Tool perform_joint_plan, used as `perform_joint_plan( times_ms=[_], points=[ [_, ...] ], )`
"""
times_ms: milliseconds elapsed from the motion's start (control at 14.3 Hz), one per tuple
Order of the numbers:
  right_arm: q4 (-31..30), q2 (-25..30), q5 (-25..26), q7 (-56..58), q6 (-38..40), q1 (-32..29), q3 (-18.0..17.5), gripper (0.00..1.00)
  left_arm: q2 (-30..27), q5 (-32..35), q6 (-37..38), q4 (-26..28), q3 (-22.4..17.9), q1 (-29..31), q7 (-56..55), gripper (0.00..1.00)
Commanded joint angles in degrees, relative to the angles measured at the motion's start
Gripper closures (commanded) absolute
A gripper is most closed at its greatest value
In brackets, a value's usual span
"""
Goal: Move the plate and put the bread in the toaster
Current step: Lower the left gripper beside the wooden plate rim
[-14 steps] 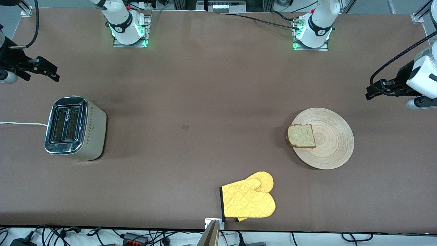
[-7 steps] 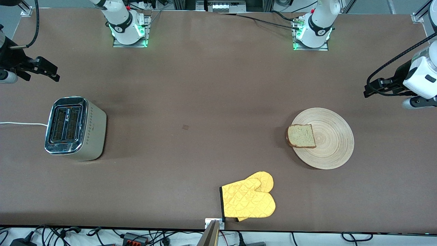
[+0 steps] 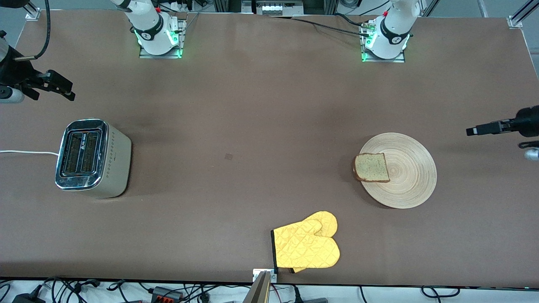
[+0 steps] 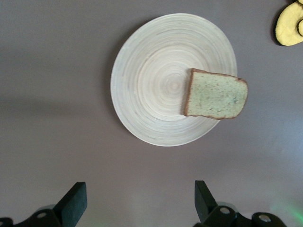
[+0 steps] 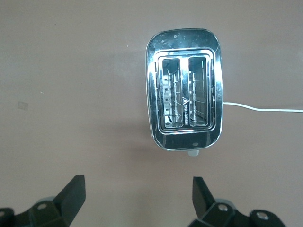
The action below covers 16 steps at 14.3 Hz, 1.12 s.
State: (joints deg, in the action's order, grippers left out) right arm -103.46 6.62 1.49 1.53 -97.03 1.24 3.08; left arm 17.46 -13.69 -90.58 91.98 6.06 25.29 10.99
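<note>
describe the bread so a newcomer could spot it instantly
On the brown table, look toward the left arm's end for the large round light-wood plate. The squarish slice of brown bread lies flat on its edge toward the toaster, slightly overhanging. It is the only dark-crusted, speckled item; the yellow quilted oven mitts lie nearer the front camera.

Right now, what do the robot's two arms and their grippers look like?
Both arms are white with black joint bands, and their bases glow green. The left gripper has two black wedge-shaped fingers, and so does the right gripper. In the front view the left gripper shows as a slim black bar, and a black cable loops by the right gripper.
</note>
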Motion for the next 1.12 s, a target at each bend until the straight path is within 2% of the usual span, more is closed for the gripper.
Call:
perform_joint_plan(
  times_ms=[0,140,279,769,1048],
  points=[
    [-0.95,0.68,0.09,0.67,-0.61,-0.01,-0.09,0.00,7.30,-3.26,0.93,-3.39,0.44,3.87,9.45,0.00],
    [-1.04,0.41,0.09,0.67,-0.61,-0.01,-0.09,0.00,12.49,-7.39,0.85,-3.47,0.44,6.61,14.39,0.00],
    [-1.04,0.32,0.09,0.67,-0.70,-0.01,-0.09,0.00,16.36,-10.04,-1.86,-3.47,0.44,6.62,17.47,0.00],
    [-1.04,0.24,0.00,0.67,-0.70,-0.01,-0.09,0.00,24.10,-12.67,-12.76,-2.68,3.25,5.65,30.30,0.00],
    [-1.31,0.15,0.00,0.67,-0.79,-0.01,-0.09,0.00,27.18,-16.80,-14.01,-2.59,3.43,5.47,32.60,0.01]
  ],
)
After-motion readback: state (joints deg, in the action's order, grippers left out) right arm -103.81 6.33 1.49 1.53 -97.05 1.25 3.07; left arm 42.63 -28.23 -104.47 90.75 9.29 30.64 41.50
